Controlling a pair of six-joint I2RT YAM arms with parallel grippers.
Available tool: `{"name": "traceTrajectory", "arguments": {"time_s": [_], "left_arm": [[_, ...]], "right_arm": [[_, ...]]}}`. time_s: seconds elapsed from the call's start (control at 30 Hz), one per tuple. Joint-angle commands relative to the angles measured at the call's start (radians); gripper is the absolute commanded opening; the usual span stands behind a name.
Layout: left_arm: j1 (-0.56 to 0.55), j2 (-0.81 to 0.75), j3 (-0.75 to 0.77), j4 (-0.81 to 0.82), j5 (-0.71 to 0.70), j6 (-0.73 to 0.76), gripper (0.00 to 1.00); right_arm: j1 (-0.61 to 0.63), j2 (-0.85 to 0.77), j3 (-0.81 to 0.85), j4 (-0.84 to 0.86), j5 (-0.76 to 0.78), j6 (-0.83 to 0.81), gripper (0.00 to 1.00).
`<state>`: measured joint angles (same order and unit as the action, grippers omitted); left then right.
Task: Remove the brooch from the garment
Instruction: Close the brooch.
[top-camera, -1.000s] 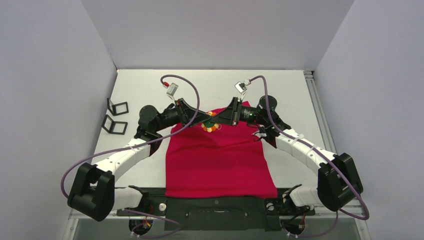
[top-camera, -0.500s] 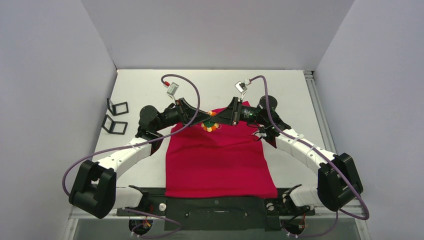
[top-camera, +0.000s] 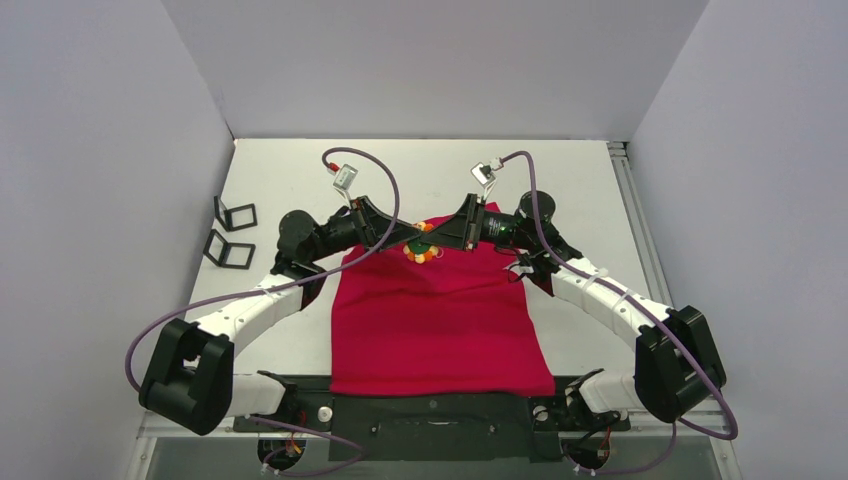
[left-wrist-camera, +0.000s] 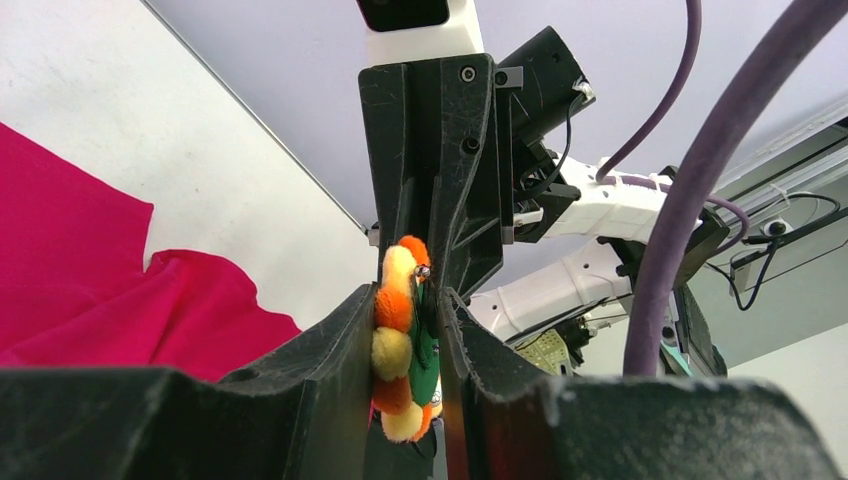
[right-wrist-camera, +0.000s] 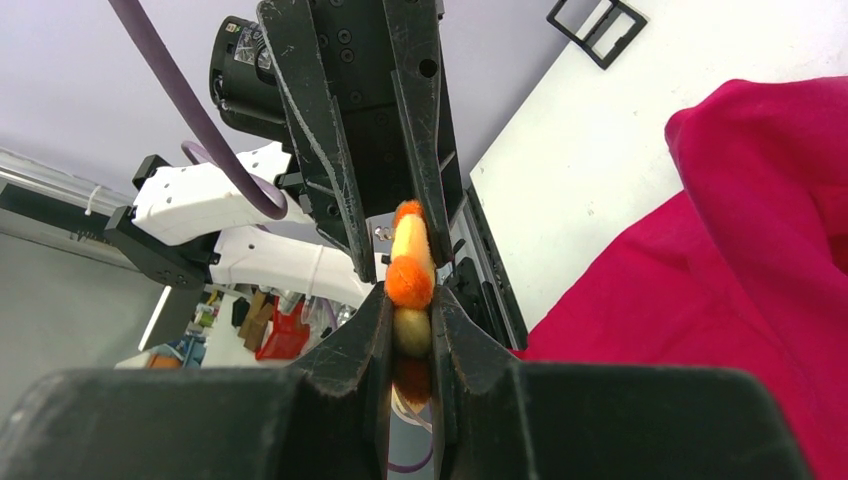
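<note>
The brooch (top-camera: 421, 250), a ring of orange and yellow pom-poms with a green back, is held in the air above the upper middle of the red garment (top-camera: 440, 320), which lies flat on the white table. My left gripper (top-camera: 410, 237) reaches it from the left and my right gripper (top-camera: 438, 238) from the right, tip to tip. In the left wrist view the brooch (left-wrist-camera: 403, 340) is pinched between my left gripper's (left-wrist-camera: 408, 300) jaws, garment (left-wrist-camera: 90, 270) below. In the right wrist view the brooch (right-wrist-camera: 410, 290) is squeezed in my right gripper (right-wrist-camera: 410, 300). It is no longer pinned to the garment.
Two small black square frames (top-camera: 235, 215) (top-camera: 228, 250) lie on the table left of the left arm. Grey walls enclose the table on three sides. A black strip (top-camera: 430, 405) runs along the near edge under the garment's hem.
My left gripper's jaws have narrowed onto the brooch. Both arms and the garment stay almost where they were.
</note>
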<state>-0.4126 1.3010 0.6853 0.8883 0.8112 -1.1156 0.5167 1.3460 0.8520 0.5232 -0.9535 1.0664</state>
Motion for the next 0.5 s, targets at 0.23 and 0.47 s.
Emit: {"name": "traceTrajectory", "arguments": {"time_s": [0.23,0.47], "left_arm": [[0.009,0.041,0.018,0.054,-0.002,0.002,0.21],[-0.003,0.061,0.025,0.066,0.018,-0.003,0.18]], "right_arm": [[0.011,-0.042,0.023,0.148,-0.068,-0.006,0.0],[0.021,-0.046,0.036,0.14,-0.085,-0.031,0.0]]}}
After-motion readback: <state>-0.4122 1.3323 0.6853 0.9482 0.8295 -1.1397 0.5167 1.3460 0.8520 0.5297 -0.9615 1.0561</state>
